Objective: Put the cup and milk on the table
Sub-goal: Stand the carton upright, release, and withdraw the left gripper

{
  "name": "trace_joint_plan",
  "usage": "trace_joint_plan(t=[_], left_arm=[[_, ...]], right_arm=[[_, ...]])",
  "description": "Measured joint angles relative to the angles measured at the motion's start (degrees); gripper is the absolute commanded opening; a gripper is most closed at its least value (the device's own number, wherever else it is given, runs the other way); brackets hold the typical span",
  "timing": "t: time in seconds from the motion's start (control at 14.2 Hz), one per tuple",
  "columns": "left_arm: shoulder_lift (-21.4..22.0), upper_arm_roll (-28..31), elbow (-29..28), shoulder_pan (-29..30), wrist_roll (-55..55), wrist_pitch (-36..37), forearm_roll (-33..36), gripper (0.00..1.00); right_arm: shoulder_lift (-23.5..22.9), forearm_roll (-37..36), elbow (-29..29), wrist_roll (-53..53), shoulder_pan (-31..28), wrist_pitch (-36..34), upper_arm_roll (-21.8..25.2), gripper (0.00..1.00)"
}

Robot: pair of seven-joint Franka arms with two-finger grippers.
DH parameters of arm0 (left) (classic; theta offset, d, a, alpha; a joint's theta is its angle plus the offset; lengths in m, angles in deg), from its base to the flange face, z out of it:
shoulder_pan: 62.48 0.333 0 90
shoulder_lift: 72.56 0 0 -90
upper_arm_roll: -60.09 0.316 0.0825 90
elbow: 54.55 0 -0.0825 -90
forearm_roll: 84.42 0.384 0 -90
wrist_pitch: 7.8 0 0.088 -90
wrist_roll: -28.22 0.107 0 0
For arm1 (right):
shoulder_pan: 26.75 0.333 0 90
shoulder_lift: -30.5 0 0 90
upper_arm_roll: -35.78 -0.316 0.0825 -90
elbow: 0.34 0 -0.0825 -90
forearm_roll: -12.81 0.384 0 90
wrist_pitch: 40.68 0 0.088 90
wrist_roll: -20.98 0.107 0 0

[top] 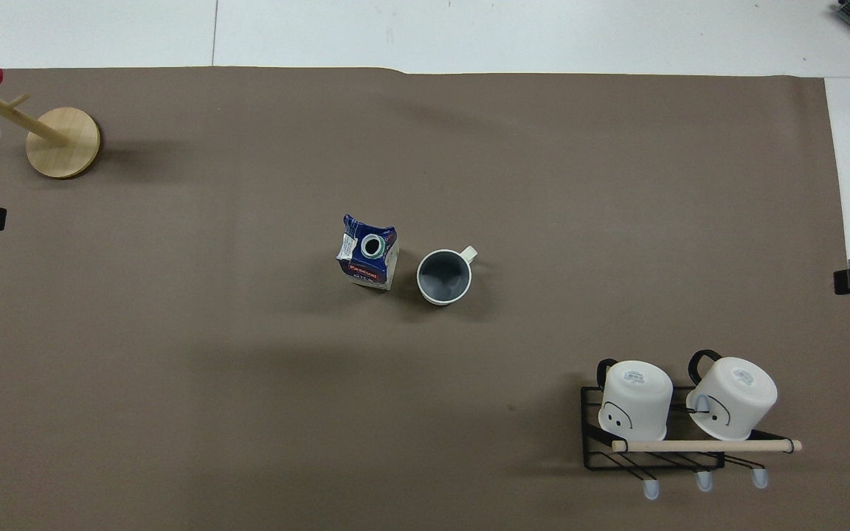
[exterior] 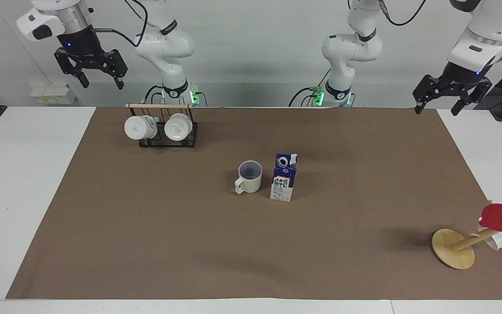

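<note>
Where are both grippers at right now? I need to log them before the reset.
Left gripper: open, empty, raised over the table edge at its own end.
Right gripper: open, empty, raised above the mug rack's end of the table.

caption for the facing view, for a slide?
Cup and milk upright side by side on the table; both grippers raised, empty.

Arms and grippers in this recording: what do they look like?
Both arms are glossy white with rounded segments and black joint bands. The right gripper and left gripper are black and two-fingered, each below a small blue light. Black cables loop along both arms; green lights glow at the bases.
</note>
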State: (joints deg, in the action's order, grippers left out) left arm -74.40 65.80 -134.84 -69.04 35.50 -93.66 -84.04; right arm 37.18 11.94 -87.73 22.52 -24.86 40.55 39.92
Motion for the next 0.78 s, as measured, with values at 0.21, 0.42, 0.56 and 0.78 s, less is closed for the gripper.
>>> trace_joint_plan(t=[0.21, 0.42, 0.56, 0.78], left_arm=[[0.0, -0.1, 0.4, 0.0, 0.0, 0.2, 0.0, 1.00], [0.1, -0.1, 0.4, 0.1, 0.0, 0.6, 0.0, 1.00], [0.1, -0.1, 0.4, 0.1, 0.0, 1.0, 0.0, 1.00], [0.5, -0.1, -0.1, 0.1, 0.0, 1.5, 0.0, 1.00]], right_arm=[[0.0, 0.0, 0.0, 0.0, 0.0, 0.0, 0.0, 1.00], [0.0, 0.0, 0.0, 0.0, 0.0, 0.0, 0.0, 1.00], [0.0, 0.0, 0.0, 0.0, 0.0, 0.0, 0.0, 1.00], [0.0, 0.0, 0.0, 0.0, 0.0, 0.0, 0.0, 1.00]])
